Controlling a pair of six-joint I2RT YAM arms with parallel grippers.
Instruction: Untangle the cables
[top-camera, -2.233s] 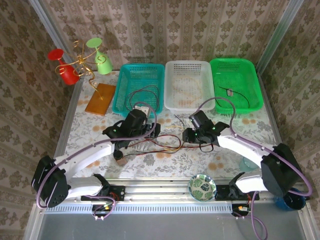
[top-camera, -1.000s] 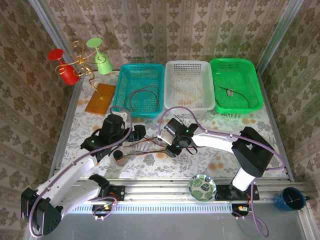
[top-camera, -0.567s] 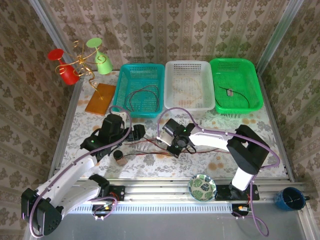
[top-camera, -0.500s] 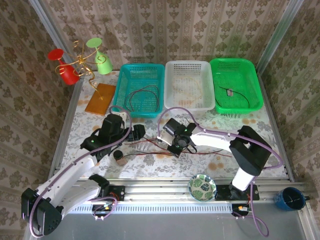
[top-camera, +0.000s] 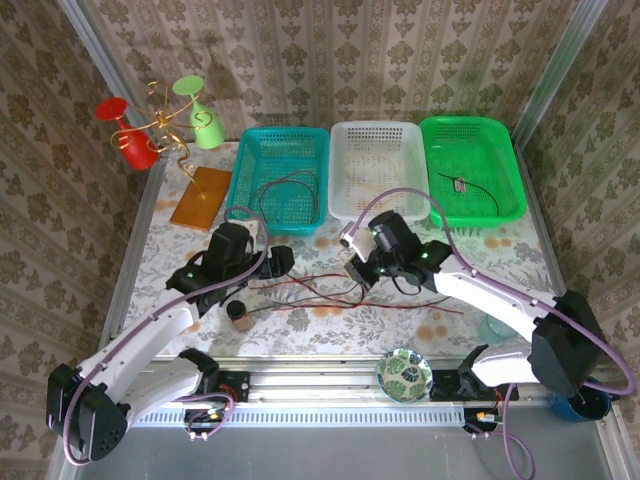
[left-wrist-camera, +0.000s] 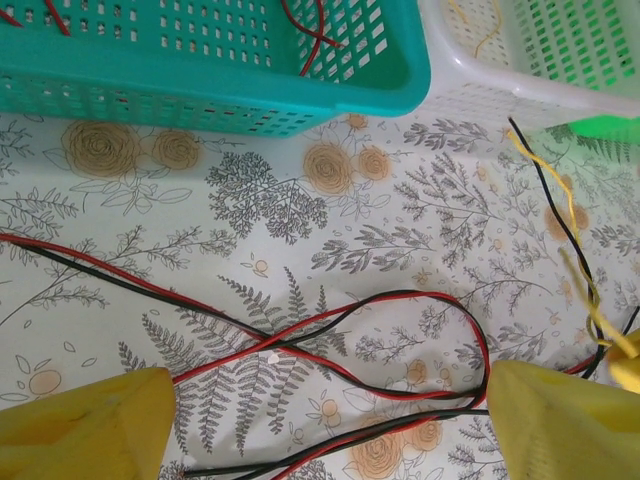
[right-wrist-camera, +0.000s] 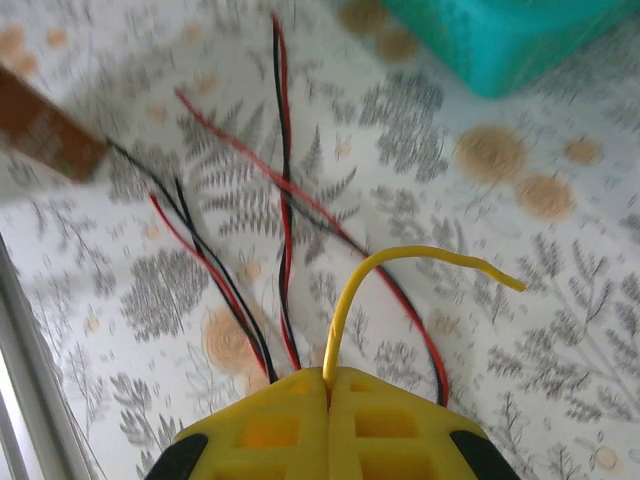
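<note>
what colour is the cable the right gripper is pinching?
Yellow. The cable arcs up out of the shut right gripper; clearest in the right wrist view.

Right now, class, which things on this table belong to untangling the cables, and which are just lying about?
Job in hand: yellow cable, pinched in the right gripper; red and black cables, lying loose.

Lying about: leaf-patterned bowl; wooden block; stand with red and green cups.
</note>
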